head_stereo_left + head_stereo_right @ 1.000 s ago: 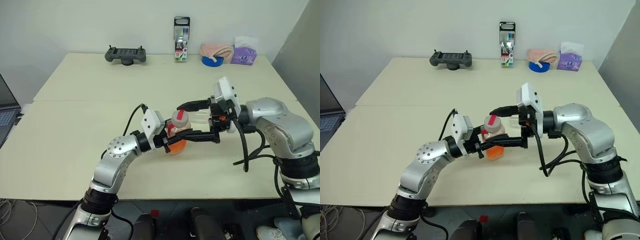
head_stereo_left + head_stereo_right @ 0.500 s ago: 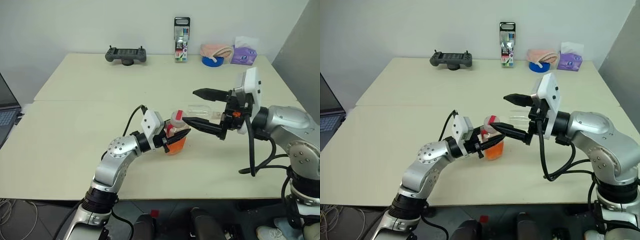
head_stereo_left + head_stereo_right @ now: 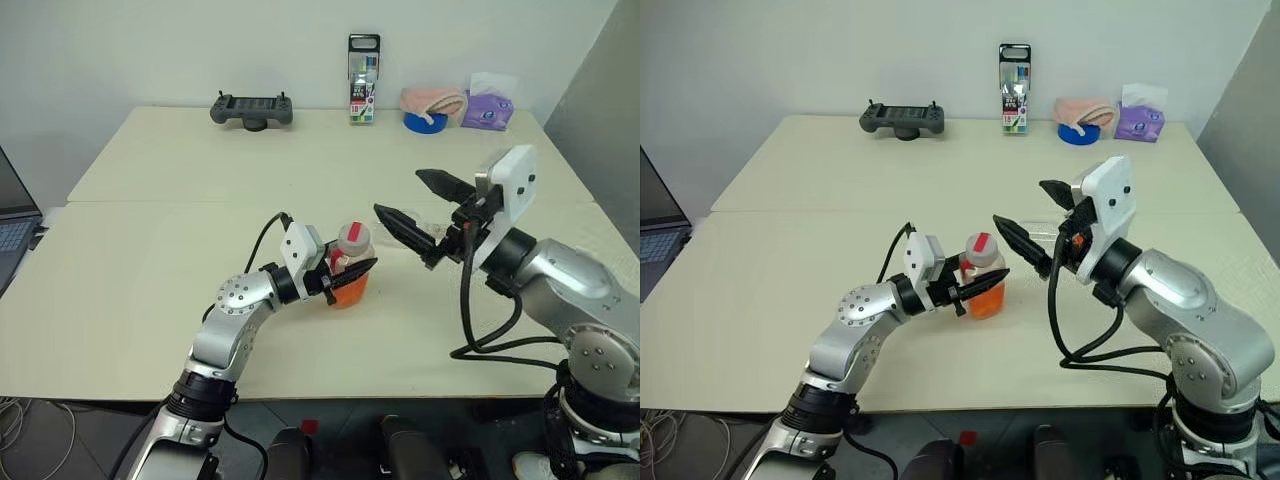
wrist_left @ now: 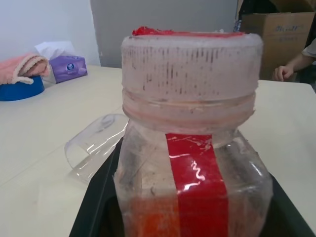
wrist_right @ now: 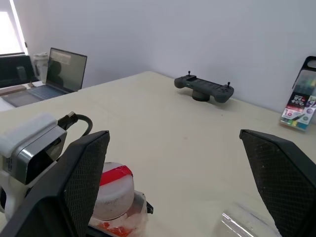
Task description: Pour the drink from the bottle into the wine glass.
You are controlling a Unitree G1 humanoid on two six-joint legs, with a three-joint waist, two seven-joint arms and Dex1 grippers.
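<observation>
Bottle (image 3: 351, 272) capped, wine glass (image 4: 94, 147) toppled behind

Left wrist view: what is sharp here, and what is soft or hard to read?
Left wrist view: the bottle is close and fairly sharp, with cap ridges readable; the wine glass lying behind it is faint against the pale table; the tissue pack looks soft.

you see a clear bottle (image 3: 351, 268) holding orange-red drink (image 3: 349, 290), with a red strip down its side and a whitish ribbed cap (image 4: 191, 74) topped in red. the table (image 3: 150, 250) is pale cream. at the back sit a dark grey controller (image 3: 251, 108), a blue bowl, a pink cloth (image 3: 433, 99) and a purple tissue pack (image 3: 487, 108). both grippers have black fingers (image 5: 84, 173).
</observation>
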